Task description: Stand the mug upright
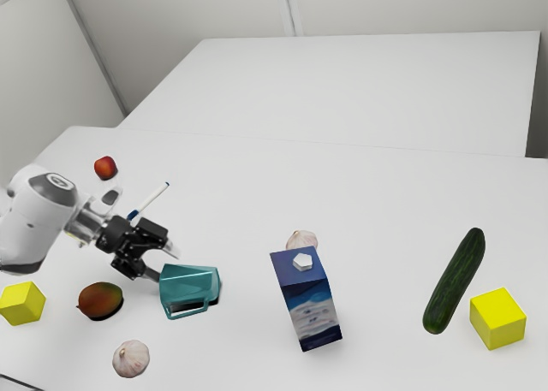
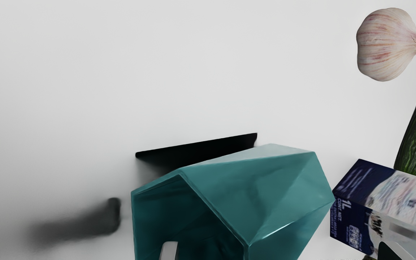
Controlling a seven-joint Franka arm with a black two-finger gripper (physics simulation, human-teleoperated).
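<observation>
The end effector (image 1: 167, 266) is hovering, spread open, by the mouth of the mug (image 1: 189, 283), which is lying sideways, its long axis roughly following the tabletop's (image 1: 385, 203) far edge.

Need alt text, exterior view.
Open black robot gripper at a teal mug lying on its side on a white table; nearby, garlic, a mango and a blue carton, with a cucumber and yellow cube toward the exterior view's right.
</observation>
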